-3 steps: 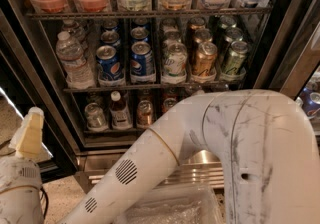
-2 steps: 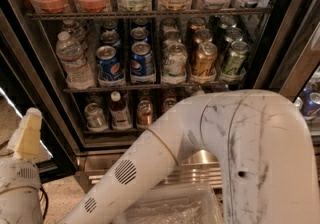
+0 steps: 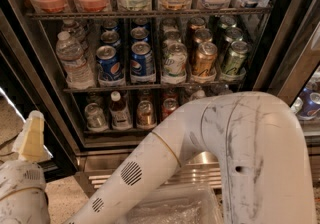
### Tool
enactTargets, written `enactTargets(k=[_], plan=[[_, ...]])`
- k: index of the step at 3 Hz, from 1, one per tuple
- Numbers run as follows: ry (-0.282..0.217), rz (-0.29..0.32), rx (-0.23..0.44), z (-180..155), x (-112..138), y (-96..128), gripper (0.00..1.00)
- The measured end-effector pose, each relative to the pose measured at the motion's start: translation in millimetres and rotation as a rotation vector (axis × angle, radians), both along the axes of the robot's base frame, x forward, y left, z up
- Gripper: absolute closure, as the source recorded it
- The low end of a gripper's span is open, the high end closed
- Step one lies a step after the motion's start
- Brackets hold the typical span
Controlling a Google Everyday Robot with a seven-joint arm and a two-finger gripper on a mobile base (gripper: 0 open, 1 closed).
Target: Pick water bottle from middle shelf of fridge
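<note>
Water bottle (image 3: 75,62), clear, ribbed and white-capped, stands at the left end of the middle shelf (image 3: 165,87). Your gripper (image 3: 31,135) sits low left outside the fridge (image 3: 40,88), seemingly pointing upward; whether it is open you cannot tell.

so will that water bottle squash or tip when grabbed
The water bottle is ribbed clear plastic, so it likely dents under squeeze; tall and narrow, it may tip toward the Pepsi can. The claw is low left, away from it.

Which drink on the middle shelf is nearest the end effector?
The front clear ribbed plastic water bottle, far left; the end effector is at lower left, cans stand farther right.
</note>
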State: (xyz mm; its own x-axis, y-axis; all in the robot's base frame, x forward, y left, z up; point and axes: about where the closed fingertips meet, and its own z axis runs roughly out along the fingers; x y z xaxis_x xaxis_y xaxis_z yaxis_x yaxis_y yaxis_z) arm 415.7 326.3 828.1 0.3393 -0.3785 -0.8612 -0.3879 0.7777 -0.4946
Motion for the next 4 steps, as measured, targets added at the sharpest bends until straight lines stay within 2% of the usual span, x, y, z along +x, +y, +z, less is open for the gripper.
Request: enactTargets(k=[1, 2, 4], plan=[[-0.018, -0.006, -0.015, 7.3, 4.5, -1.8, 0.00], [-0.045, -0.033, 0.010, 27.6, 18.9, -14.5, 0.00], [-0.081, -0.088, 0.113, 52.5, 34.6, -40.3, 0.00]])
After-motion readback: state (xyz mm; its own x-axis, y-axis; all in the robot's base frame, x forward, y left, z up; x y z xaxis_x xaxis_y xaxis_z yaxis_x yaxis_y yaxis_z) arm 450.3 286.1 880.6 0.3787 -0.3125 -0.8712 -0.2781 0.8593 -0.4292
